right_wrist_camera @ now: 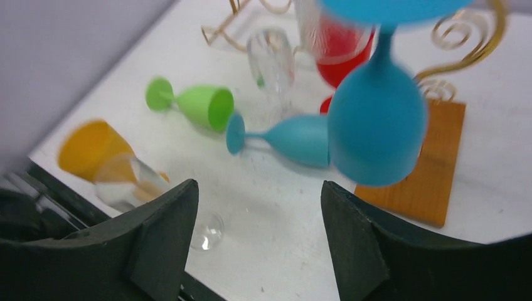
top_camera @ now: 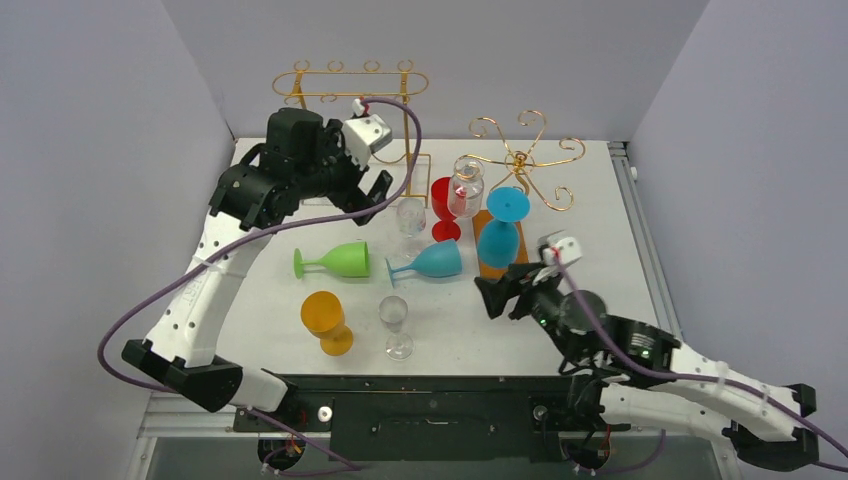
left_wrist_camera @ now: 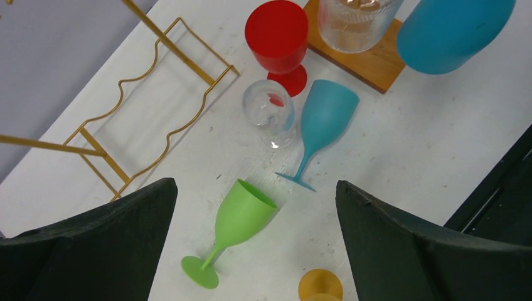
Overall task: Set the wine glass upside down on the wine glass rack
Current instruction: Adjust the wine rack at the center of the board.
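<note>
Right gripper point(top_camera: 493, 297) raised, jaws apart

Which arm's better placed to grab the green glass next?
Left, probably. The left gripper hangs open above the green glass, framed between its fingers; the right gripper is farther off, by the hanging blue glass.

Upside-down wine glass point(top_camera: 498, 240) on the rack point(top_camera: 520, 158), toppled glass point(top_camera: 435, 262) just left of it.
</note>
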You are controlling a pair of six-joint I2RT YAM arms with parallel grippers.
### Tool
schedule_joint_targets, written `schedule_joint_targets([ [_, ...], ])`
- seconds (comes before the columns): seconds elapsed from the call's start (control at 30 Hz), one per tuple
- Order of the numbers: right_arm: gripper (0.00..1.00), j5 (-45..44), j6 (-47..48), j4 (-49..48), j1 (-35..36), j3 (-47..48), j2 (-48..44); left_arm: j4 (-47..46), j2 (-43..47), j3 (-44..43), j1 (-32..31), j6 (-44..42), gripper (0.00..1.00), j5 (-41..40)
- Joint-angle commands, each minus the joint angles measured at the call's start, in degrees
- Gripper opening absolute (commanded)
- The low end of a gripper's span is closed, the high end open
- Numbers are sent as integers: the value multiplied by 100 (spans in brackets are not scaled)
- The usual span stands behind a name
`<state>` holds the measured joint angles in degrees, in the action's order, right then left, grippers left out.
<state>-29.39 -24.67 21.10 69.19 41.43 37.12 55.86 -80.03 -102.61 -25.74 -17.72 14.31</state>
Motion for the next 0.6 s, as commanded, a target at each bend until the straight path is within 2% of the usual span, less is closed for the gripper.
schedule_joint_targets([
  [0.0, 67, -362, 421, 1039, -291, 1523, -210, -23, -390, -895, -264, 278, 96, -115],
  [0.1, 65, -120, 636, 1398, -446, 2300, 172, 12, -648, -1291, -257, 506, 96, -81],
  [0.37, 68, 204, 1301, 1304, -780, 3580, 885, 48, -716, -1506, -265, 651, 96, -68],
  [0.47, 68, 466, 1564, 1310, -1334, 3947, 1242, 75, -718, -1594, -265, 691, 96, -82],
  [0.57, 67, 1375, 1601, 1141, -2320, 4247, 1603, 141, -712, -1687, -265, 723, 96, -119],
])
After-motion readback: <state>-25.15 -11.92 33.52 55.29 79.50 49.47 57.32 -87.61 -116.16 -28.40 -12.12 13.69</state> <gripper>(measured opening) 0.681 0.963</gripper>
